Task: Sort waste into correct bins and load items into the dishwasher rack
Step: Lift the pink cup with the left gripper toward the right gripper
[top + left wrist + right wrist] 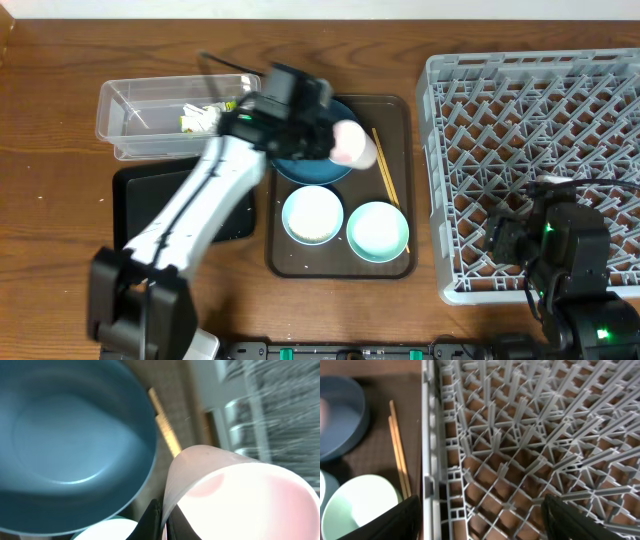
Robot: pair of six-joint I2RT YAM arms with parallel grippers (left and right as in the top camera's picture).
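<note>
My left gripper is shut on the rim of the pink-white cup, one finger inside and one outside. In the overhead view the cup hangs tilted over the right edge of the dark-blue dish. Wooden chopsticks lie on the brown tray beside the dish. A pale-blue bowl and a mint-green bowl sit in front. My right gripper stands open above the front left corner of the dishwasher rack, its fingers both over the rack's grid. A yellow wrapper lies in the clear tub.
The brown tray lies between the bins and the rack. The black tray lies in front of the clear tub, partly under my left arm. Bare wooden table shows at the far left and back.
</note>
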